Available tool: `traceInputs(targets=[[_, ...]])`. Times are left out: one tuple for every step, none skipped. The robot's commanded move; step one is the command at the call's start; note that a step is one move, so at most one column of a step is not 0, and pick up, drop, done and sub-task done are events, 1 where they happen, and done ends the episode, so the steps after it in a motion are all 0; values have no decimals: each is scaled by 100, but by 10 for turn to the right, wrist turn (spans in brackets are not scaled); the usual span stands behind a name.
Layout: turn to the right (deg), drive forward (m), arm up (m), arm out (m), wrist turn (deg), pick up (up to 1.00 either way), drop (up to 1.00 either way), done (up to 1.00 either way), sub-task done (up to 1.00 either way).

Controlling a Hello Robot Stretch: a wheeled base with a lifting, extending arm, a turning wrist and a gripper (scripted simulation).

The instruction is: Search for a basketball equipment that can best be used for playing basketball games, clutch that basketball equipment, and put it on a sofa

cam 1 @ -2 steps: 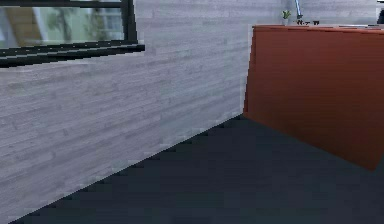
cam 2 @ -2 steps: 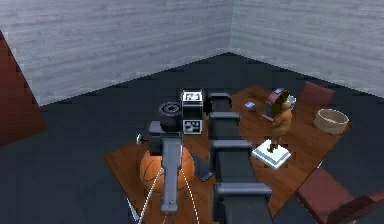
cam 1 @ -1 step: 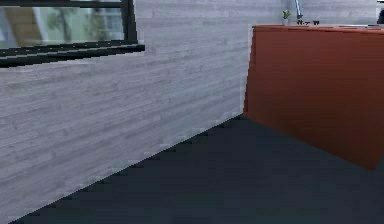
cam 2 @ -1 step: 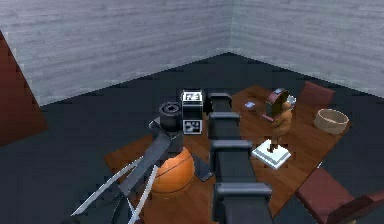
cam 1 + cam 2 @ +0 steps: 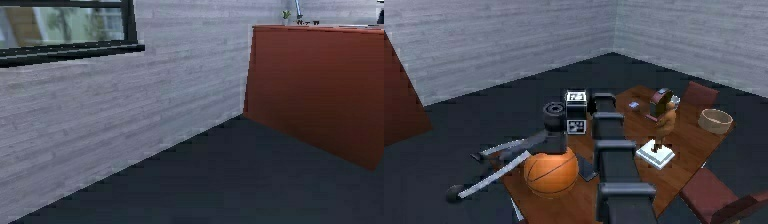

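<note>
Where the dark square bar of the arm [image 5: 619, 165] rises from the bottom edge of the arm side view, we see one pincer [image 5: 466, 175] at its far end. Its dark body sits left of two small white squares with black marks [image 5: 576, 98], and its two thin fingers [image 5: 504, 151] reach toward the lower left of the frame.

One orange basketball with dark seams [image 5: 551, 172] shows at lower centre, just under the pincer's body and against the left end of one brown wooden worktop [image 5: 694, 150]. The pincer has hold of neither the ball nor anything else, and its fingers are set open; whether the ball rests on the worktop is unclear.

On the worktop, right of centre, we count one brown statuette on a white base [image 5: 659, 135] and one pale round bowl [image 5: 715, 120]. Two dark red chair backs [image 5: 702, 95] stand by the worktop, one at upper right and one at lower right.

In the forward view we count one black-framed window [image 5: 65, 30] at upper left in a grey-white brick wall [image 5: 150, 90]. One red-brown cabinet [image 5: 320, 85] stands at the right on a dark floor [image 5: 230, 180].
</note>
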Motion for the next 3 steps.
traceInputs(targets=[[0, 0, 0, 0, 450, 0, 0, 0, 0], [0, 0, 0, 0, 240, 0, 0, 0, 0], [0, 0, -30, 0, 0, 0, 0, 0, 0]])
